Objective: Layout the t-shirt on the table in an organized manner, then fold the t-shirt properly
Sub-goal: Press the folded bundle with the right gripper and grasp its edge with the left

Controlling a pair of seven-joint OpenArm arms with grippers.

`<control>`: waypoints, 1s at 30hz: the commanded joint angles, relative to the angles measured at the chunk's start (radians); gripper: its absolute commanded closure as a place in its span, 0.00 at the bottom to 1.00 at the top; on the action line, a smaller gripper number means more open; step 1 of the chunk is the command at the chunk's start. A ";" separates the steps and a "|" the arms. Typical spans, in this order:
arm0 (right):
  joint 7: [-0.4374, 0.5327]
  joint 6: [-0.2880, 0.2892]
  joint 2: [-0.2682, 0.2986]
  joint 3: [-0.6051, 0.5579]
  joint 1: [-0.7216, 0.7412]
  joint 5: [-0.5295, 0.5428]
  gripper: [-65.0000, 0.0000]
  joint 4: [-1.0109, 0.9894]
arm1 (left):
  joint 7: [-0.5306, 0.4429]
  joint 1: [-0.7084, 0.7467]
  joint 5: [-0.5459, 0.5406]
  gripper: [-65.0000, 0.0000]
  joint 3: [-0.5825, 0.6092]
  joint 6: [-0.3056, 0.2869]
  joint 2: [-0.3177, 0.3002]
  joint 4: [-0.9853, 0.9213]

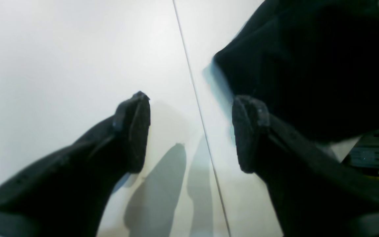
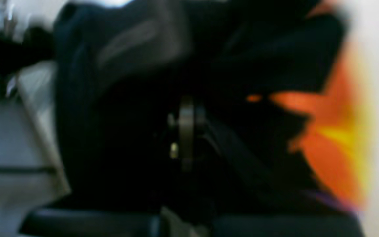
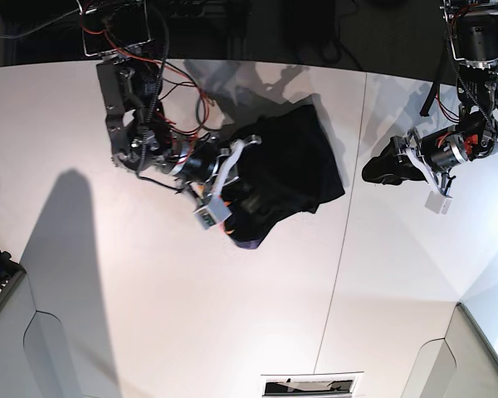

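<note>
Black t-shirt [image 3: 286, 170] bunched on white table [image 3: 149, 315], no readable writing, right tool [image 3: 236, 195] clamped on its fabric, left tool [image 1: 191, 131] spread wide, empty

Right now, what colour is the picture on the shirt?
Orange with some yellow, on the black t-shirt; the right wrist view shows it best.

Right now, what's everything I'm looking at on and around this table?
t-shirt: one, black with an orange print, bunched up near the table's far middle.
table: one, white, wide, filling most of the overhead view.
seam line: one, thin and dark, crossing the tabletop just beside the shirt.
wires: a bundle, red and black, at the far edge by one arm.
right gripper: one, black with pale parts, shut on the t-shirt's edge.
left gripper: one, black, open above bare table, beside the shirt but apart from it.
</note>
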 commanded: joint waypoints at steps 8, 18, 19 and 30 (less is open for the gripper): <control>0.009 0.020 -0.122 -0.163 0.021 0.019 1.00 0.086 | -0.006 -0.011 -0.022 0.36 -0.005 -0.005 -0.017 0.010; 0.014 0.015 -0.122 -0.169 0.027 -0.045 1.00 0.210 | 0.009 -0.014 -0.046 0.36 -0.008 -0.005 -0.035 0.010; 0.014 0.011 -0.122 -0.168 0.027 -0.066 1.00 0.209 | 0.016 -0.015 -0.059 0.36 -0.017 -0.005 -0.045 0.011; 0.096 0.001 -0.122 -0.174 0.058 -0.083 1.00 0.195 | 0.135 0.055 -0.163 0.36 -0.213 -0.005 -0.165 0.198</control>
